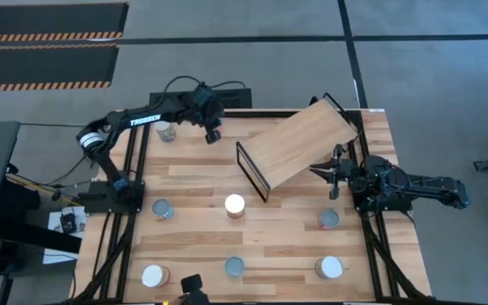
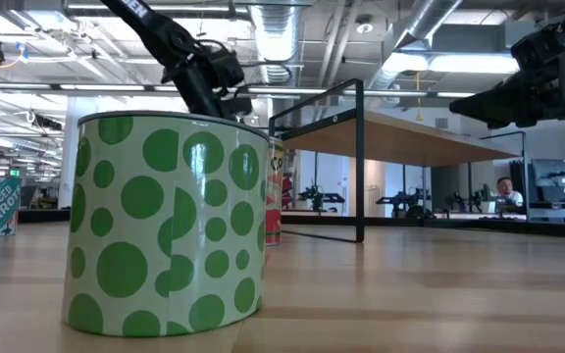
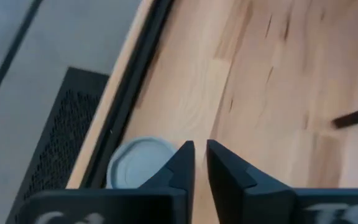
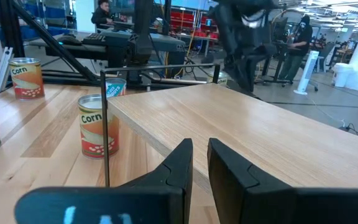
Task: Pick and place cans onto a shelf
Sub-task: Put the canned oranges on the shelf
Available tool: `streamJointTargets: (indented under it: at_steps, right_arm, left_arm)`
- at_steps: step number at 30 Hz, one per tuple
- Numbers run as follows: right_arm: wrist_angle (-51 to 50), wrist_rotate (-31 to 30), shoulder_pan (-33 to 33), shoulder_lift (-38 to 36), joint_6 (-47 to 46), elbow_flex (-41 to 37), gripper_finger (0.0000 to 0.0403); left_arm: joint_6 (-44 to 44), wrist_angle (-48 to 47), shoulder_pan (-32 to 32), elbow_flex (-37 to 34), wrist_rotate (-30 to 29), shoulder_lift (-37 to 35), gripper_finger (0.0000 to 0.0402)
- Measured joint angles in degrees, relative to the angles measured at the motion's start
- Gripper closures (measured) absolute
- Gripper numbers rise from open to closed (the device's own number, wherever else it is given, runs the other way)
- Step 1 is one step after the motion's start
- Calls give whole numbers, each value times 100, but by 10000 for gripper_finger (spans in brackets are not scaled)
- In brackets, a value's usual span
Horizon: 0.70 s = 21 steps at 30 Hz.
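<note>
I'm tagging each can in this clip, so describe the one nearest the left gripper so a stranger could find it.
Start at the tilted shelf on the table's far side, then go left to the far rail. There, a silver-topped can stands by the rail, right at the left gripper. The other can on that far side is farther left, in the corner.
</note>
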State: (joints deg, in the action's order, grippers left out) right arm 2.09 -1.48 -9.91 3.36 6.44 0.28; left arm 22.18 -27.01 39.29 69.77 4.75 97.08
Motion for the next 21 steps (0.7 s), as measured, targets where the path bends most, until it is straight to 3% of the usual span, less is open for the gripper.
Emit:
streamJointTargets:
  at_steps: [11,21]
  right_arm:
    - [-2,0,2,0,0,1,327]
    - [-4,0,2,2,0,-1,327]
  left_arm:
    - [544,-244,-34,27,-206,341,269]
    - [792,-143,0,29,-459,435,260]
